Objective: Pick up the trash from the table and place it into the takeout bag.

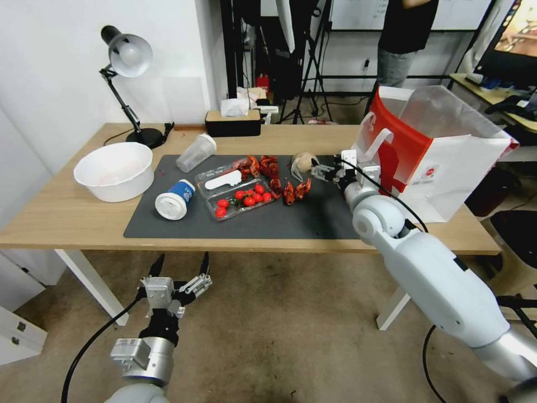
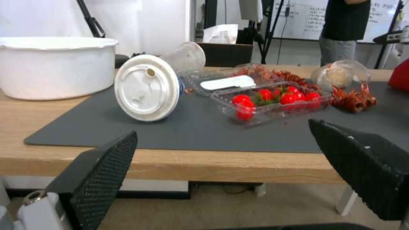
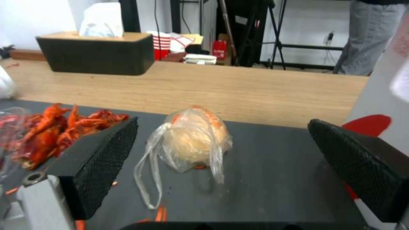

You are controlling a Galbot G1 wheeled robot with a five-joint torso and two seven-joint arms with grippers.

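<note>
On the table lies a dark grey mat strewn with trash. A knotted clear plastic bag with a beige lump rests at the mat's far right. My right gripper stands open just in front of it, fingers either side and apart from it. Red crayfish shells, a clear clamshell of cherry tomatoes, a tipped blue-and-white lidded cup and a clear cup also lie there. The red-and-white takeout bag stands at the right end. My left gripper is held open in front of the table's front edge.
A large white bowl sits on the table's left, with a black desk lamp behind it. A black tissue box stands at the back edge. A person stands in the room behind. A white drawer unit is at lower left.
</note>
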